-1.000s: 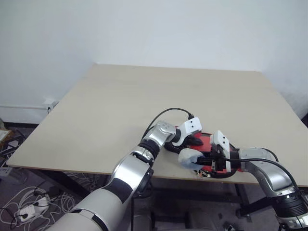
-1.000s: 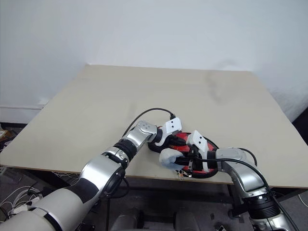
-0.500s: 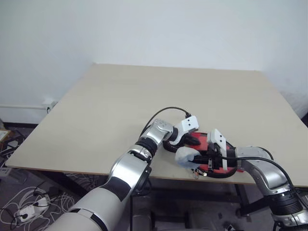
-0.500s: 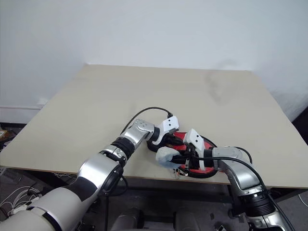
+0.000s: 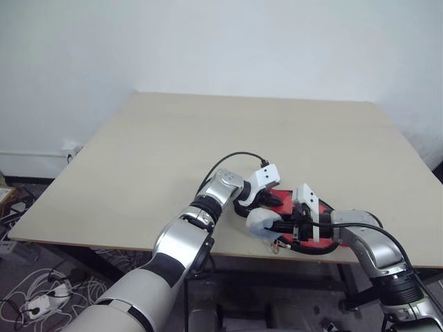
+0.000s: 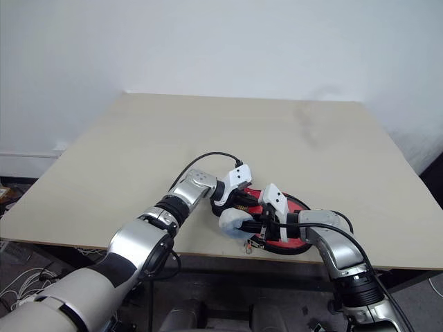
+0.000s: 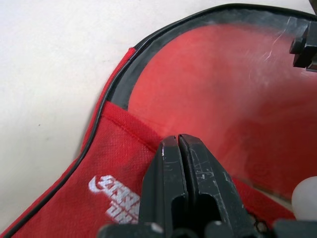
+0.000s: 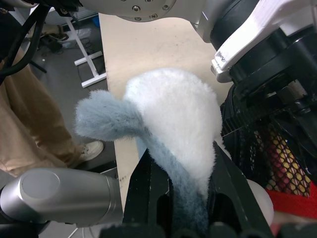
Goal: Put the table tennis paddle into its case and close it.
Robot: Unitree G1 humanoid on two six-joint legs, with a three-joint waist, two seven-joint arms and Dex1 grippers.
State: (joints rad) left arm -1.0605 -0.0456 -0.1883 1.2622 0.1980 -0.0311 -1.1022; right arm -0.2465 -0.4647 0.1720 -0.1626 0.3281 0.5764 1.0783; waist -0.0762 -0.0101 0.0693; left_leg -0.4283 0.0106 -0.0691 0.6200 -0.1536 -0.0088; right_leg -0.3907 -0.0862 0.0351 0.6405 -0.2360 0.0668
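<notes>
Currently, the case (image 5: 315, 232) is seen lying at the table's (image 5: 173, 152) near edge. The left gripper (image 7: 179, 141) is closed, fingertips pressed on it; a white-grey fluffy lump (image 8: 173, 119) is clamped by the right gripper (image 8: 181, 173).

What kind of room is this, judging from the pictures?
Probably a plain lab or workshop room: a bare wooden table stands against a blank white wall, and loose cables with a power strip lie on the floor.
</notes>
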